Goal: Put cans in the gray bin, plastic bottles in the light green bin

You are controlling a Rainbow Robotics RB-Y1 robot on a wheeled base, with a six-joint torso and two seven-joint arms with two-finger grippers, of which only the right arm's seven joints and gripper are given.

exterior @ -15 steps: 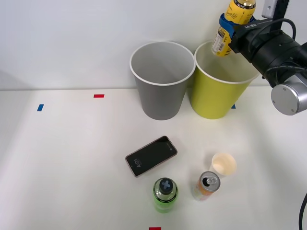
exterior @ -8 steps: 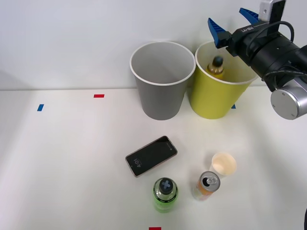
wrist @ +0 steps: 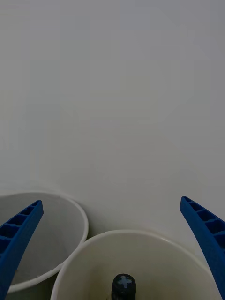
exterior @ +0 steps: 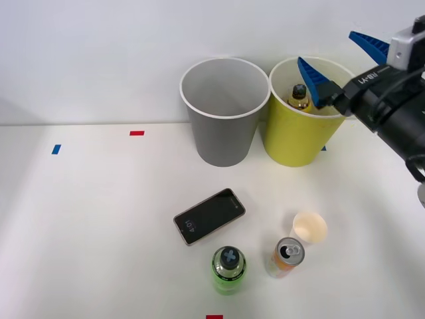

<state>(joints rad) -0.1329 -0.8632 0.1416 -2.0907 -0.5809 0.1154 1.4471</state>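
Presently the right gripper (exterior: pixel 344 62) is spread wide and holds nothing, poised above the far right of the bench (exterior: pixel 99 219), over the near-right rim of the light green bin (exterior: pixel 292 143).

Inside that bin the yellow bottle (exterior: pixel 298 97) stands roughly upright, dark cap uppermost; the wrist view confirms the cap (wrist: pixel 123 284) low between the fingers. The gray bin (exterior: pixel 222 133) stands just beside it on the left, the rims close or touching, with no contents visible.

The remaining task items lie well toward the front of the bench, nearer the robot and to the gripper's left. The green bottle (exterior: pixel 229 269) stands upright, axis vertical. The orange can (exterior: pixel 287 257) stands upright just to its right and is the nearer of the two to the gripper. A paper cup (exterior: pixel 309 228) sits close behind the can; a phone (exterior: pixel 209 216) lies flat behind the bottle.

Judgement: either pickup calls for a retreat toward the robot and a descent.
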